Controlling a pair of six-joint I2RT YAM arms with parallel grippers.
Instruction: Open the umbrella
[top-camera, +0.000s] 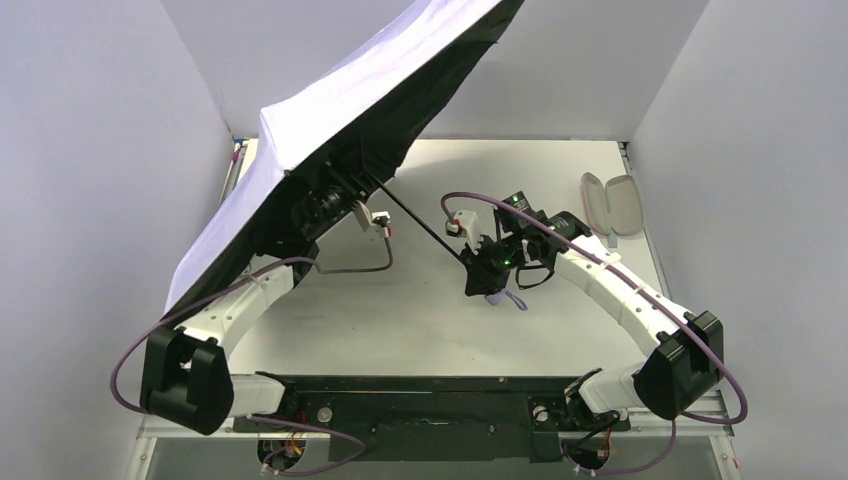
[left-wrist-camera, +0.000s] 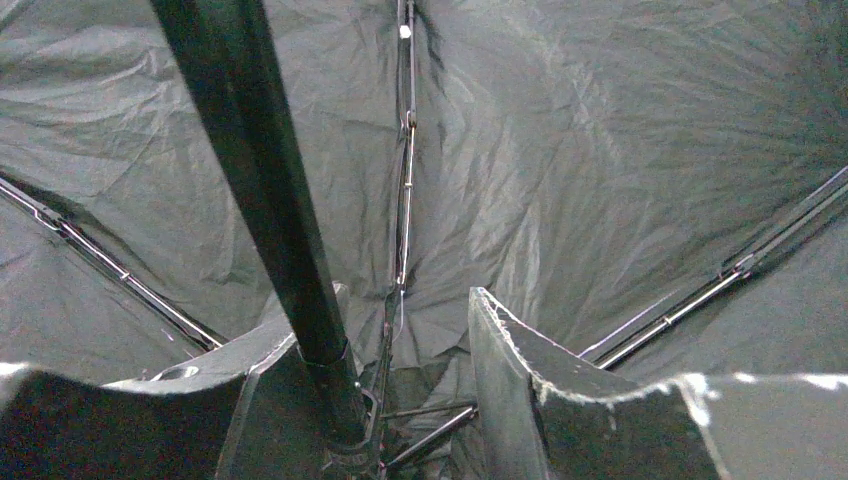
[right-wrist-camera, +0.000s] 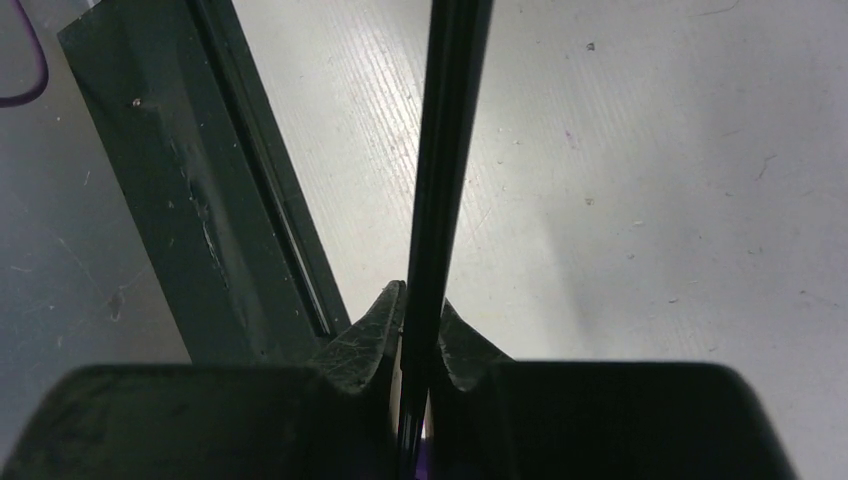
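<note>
Umbrella (top-camera: 330, 110) spread overhead, right claw (right-wrist-camera: 420, 335) pinching shaft (right-wrist-camera: 445, 150)

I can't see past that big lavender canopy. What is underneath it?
Under the pale lavender umbrella canopy are its black lining, thin metal ribs, the black shaft and the left gripper, jaws apart around the shaft. The table beneath is covered.

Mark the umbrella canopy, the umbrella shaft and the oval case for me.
umbrella canopy (top-camera: 340, 100), top external view, on its pale lavender outer face.
umbrella shaft (right-wrist-camera: 440, 190), right wrist view, mid-length above the fingers.
oval case (top-camera: 612, 204), top external view, between its two open halves.
</note>
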